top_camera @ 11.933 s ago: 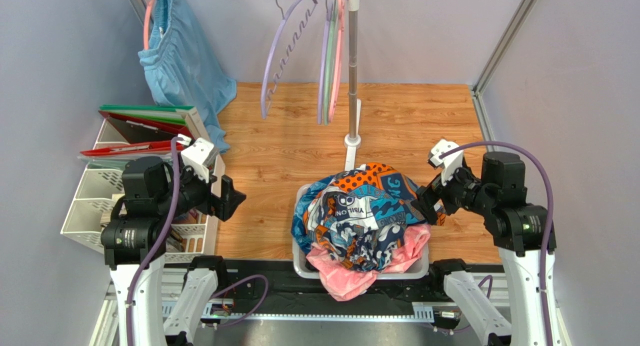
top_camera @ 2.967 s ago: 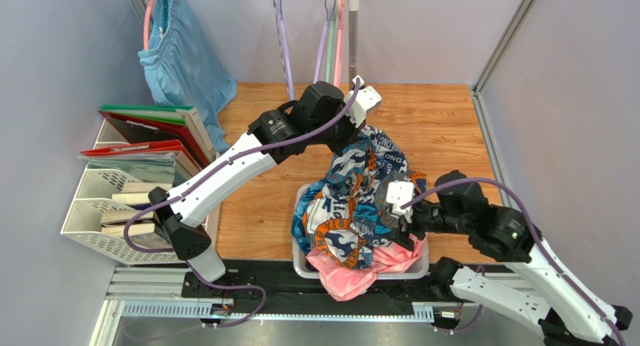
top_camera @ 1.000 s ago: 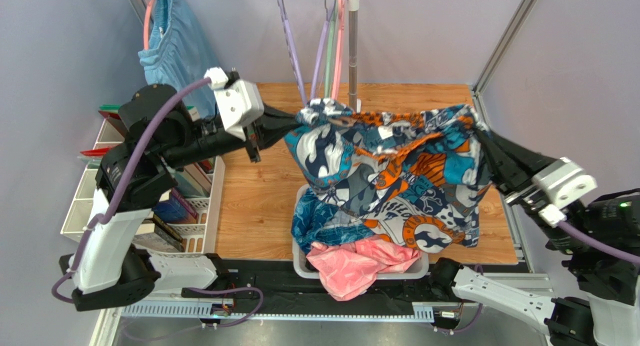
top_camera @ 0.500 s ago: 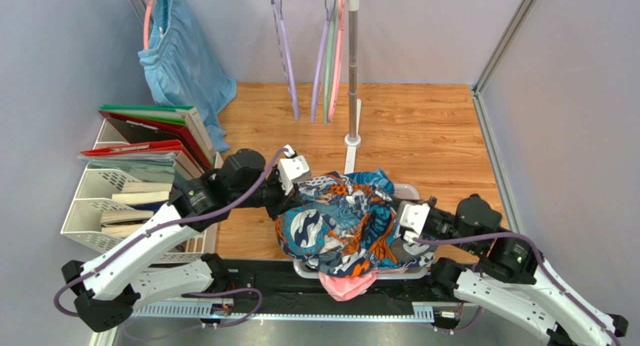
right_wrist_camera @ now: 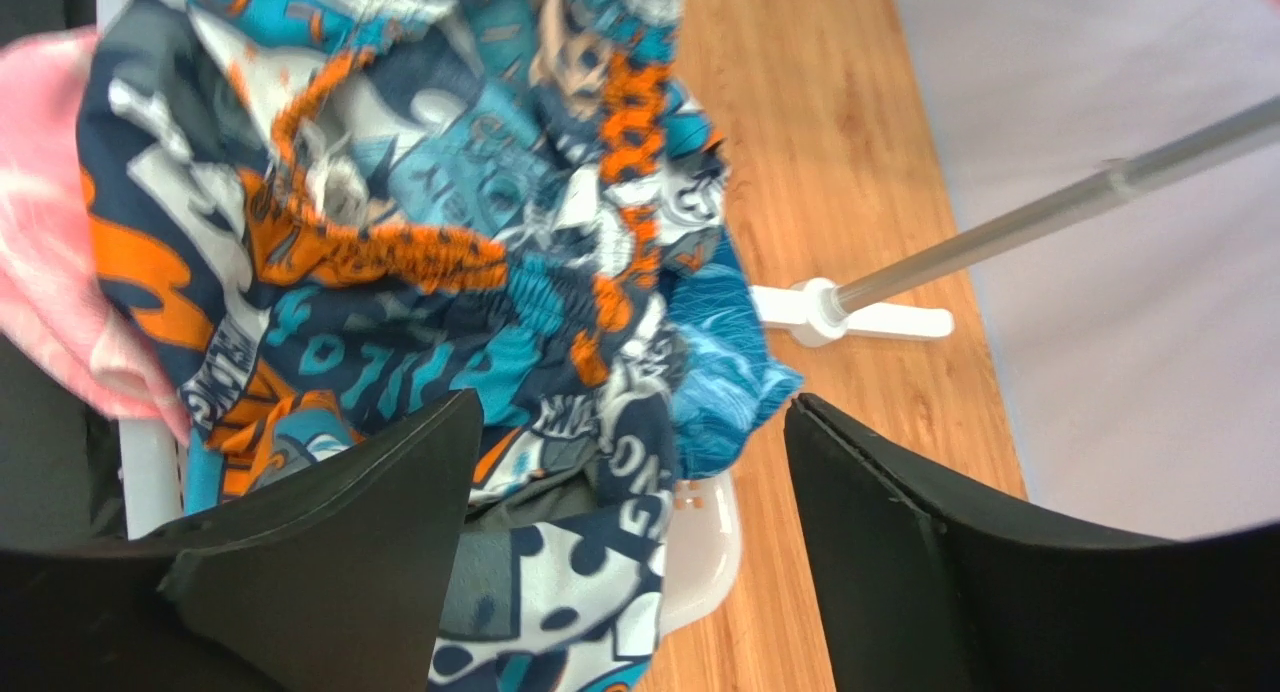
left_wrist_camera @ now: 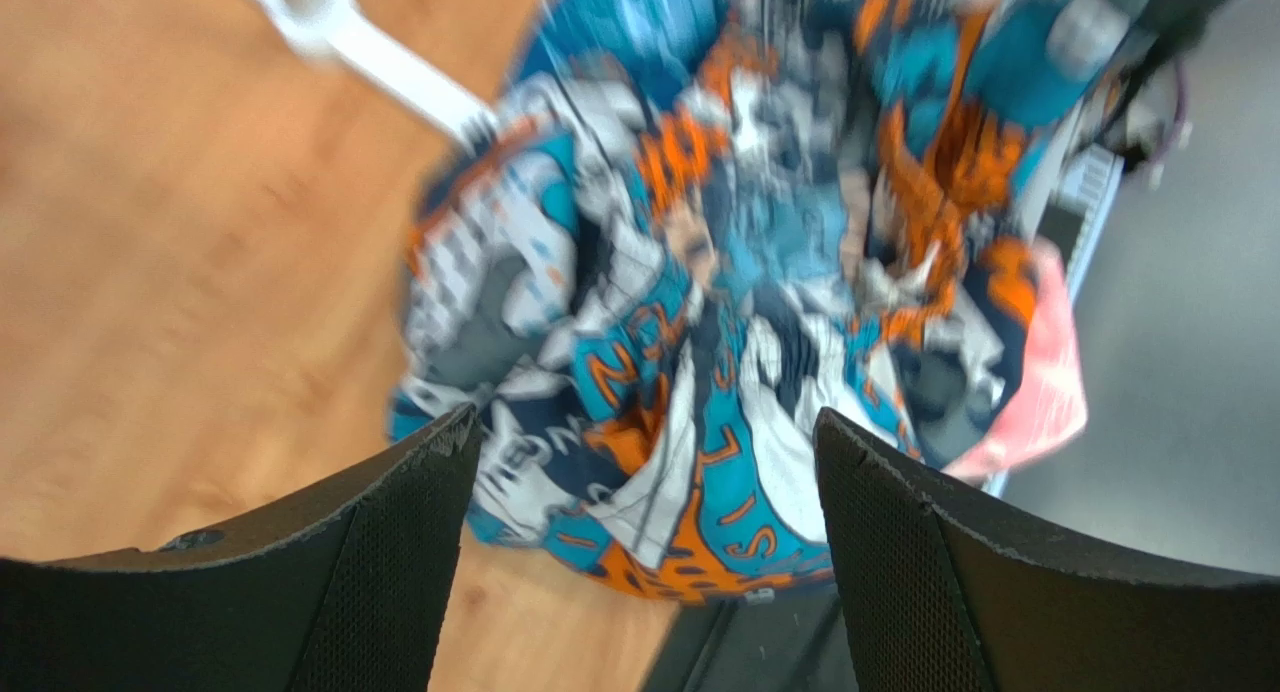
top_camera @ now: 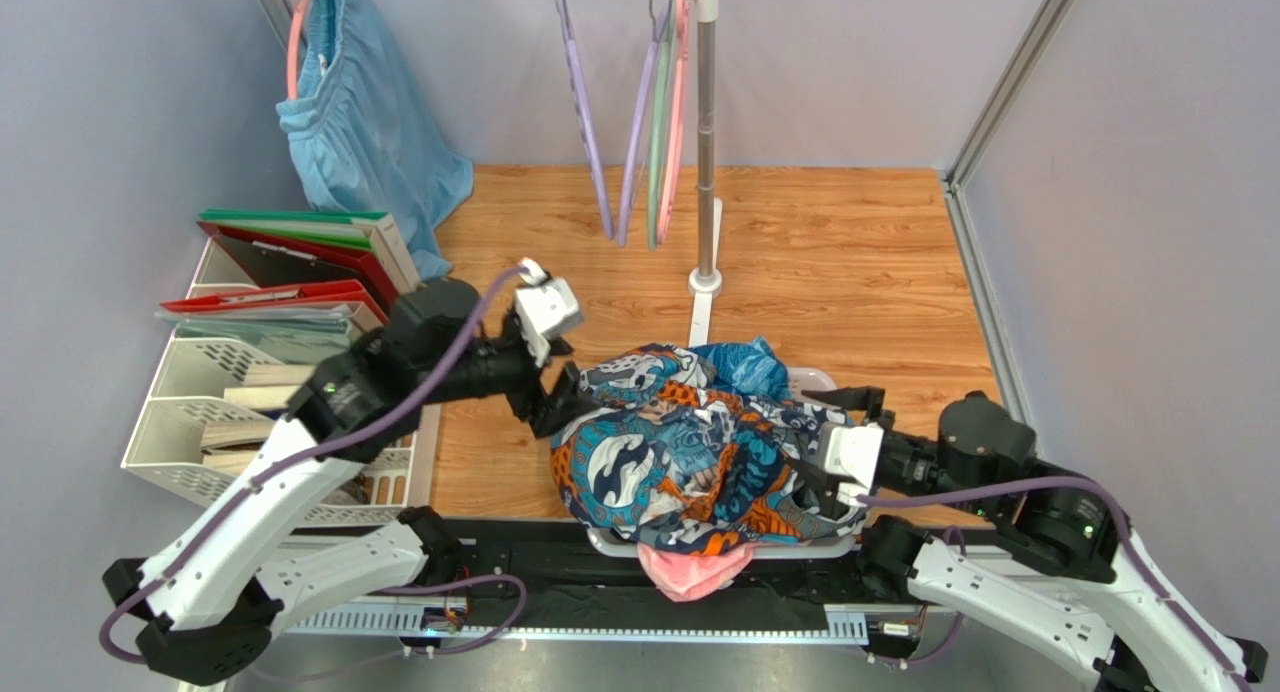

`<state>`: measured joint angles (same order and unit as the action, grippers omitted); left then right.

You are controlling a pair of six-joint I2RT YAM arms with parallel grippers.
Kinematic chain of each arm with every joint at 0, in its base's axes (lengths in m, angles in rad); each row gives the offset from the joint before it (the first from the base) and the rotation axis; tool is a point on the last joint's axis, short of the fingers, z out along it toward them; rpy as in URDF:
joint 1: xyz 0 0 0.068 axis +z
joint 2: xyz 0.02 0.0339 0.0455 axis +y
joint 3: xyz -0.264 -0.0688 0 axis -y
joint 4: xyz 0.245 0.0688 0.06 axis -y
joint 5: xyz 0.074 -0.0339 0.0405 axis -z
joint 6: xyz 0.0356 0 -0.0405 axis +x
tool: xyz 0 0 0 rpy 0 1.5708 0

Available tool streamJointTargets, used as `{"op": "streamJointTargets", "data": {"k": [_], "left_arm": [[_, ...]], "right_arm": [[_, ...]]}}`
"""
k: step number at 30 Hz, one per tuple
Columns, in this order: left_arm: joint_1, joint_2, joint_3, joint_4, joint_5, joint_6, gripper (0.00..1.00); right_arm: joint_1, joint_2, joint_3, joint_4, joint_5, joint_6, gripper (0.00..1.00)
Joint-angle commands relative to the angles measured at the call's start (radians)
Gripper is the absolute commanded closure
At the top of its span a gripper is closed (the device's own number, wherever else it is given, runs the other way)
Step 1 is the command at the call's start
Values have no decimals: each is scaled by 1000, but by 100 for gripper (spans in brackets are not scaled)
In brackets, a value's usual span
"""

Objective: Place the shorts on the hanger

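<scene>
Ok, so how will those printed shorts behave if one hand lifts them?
Probably floppy: the shorts lie in a crumpled heap of folds. Likely to sag from a single pinch, since they spill over the bin rim. They might drag the pink garment underneath.

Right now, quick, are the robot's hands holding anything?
Left hand: open, not holding the shorts.
Right hand: open, holding nothing.

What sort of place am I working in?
Likely a staged lab cell mimicking a laundry corner: a clothes rail carrying a lavender hanger, printed shorts heaped over a bin, and plain partition walls around a wood-look floor.
</scene>
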<state>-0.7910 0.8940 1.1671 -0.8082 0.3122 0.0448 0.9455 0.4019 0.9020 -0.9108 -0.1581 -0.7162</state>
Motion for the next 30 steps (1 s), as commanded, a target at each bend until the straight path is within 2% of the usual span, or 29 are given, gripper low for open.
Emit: {"op": "streamJointTargets", "data": {"k": [1, 2, 5, 6, 9, 11, 16, 20, 25, 30], "left_arm": [[123, 19, 262, 33, -4, -52, 16], [165, 63, 348, 46, 1, -92, 17], [369, 192, 511, 95, 65, -261, 18], [418, 232, 544, 109, 99, -352, 18], [547, 396, 678, 181, 231, -491, 21], [570, 486, 739, 274, 310, -594, 23], [572, 591, 756, 556, 335, -721, 21], [572, 652, 752, 615, 323, -807, 21], [572, 684, 674, 711, 335, -878, 23], [572, 735, 614, 851, 392, -1011, 35]], "right_arm": [[-10, 64, 164, -56, 60, 90, 9], [-20, 72, 205, -60, 61, 86, 0], [-28, 119, 259, -77, 66, 64, 0], [-31, 138, 290, -77, 80, 76, 0], [-60, 225, 368, -74, 112, 158, 0], [-89, 290, 403, -82, 117, 224, 0], [-174, 409, 498, -99, 28, 388, 0], [-234, 489, 566, -100, -43, 506, 0], [-251, 517, 624, -94, -64, 526, 0], [-267, 529, 634, -91, -67, 560, 0]]}}
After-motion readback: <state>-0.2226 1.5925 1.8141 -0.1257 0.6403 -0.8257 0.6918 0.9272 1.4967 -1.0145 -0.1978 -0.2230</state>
